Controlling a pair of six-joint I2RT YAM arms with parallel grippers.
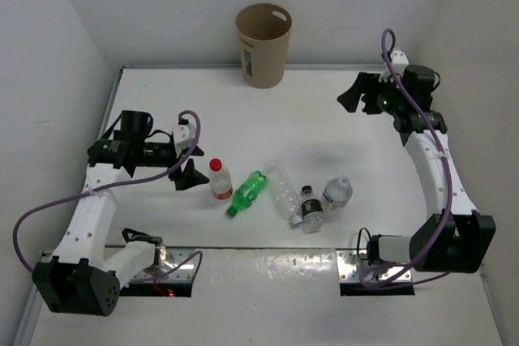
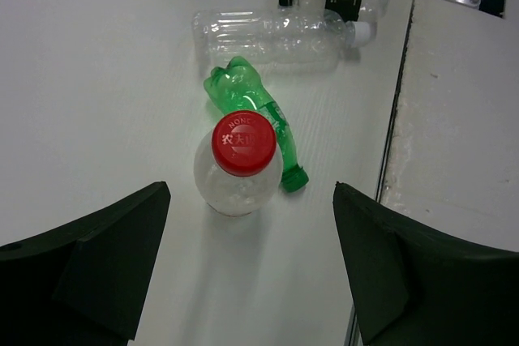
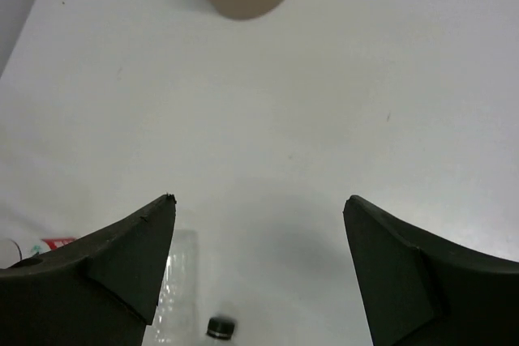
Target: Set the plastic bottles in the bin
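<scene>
The bin [image 1: 263,46] stands at the table's far edge, its contents hidden; left gripper [image 1: 189,169] and right gripper [image 1: 353,93] both gape empty; five plastic bottles [image 1: 281,188] wait near the arms, the red-capped bottle [image 2: 241,160] upright just ahead of the left jaws.

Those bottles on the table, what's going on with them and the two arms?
The job is getting the plastic bottles into the bin by the far wall. Five lie or stand on the table, none held. The left gripper hangs open right by the upright red-capped bottle, seemingly about to take it. The right gripper, open and empty, hovers nearer the bin.
</scene>
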